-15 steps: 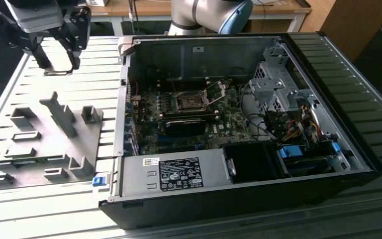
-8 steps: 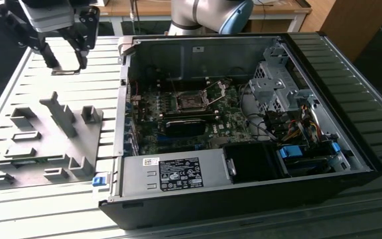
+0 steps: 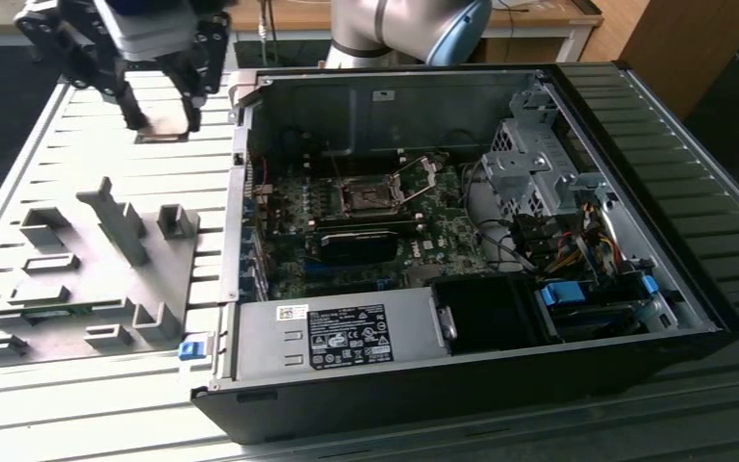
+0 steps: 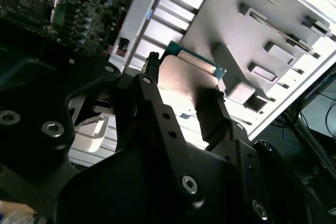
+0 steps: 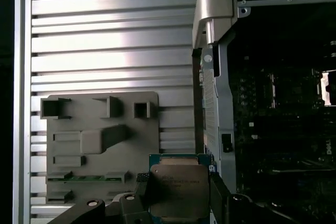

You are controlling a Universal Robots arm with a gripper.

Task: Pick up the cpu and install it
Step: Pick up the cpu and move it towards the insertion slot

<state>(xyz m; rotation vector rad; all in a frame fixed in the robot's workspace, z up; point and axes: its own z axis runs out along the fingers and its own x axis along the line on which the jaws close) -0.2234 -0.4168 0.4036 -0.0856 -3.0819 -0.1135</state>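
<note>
**Cpu (image 5: 181, 190) pinched by its edges, outside the case**

Held flat by two opposite edges, metal top toward the wrist, likely to spare the contacts underneath. Clamped between the fingers of the gripper (image 3: 162, 127), above the slatted table (image 3: 100, 154), near the grey fixture plate (image 3: 88, 279) and beside the open computer case (image 3: 383, 106). Not yet at the motherboard socket (image 3: 372, 197), apparently unlatched to receive it.

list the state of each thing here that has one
pincer, shut on the cpu
cpu, held by its edges, metal top up
motherboard socket, frame raised, open
computer case, lying on its side, panel off
</note>
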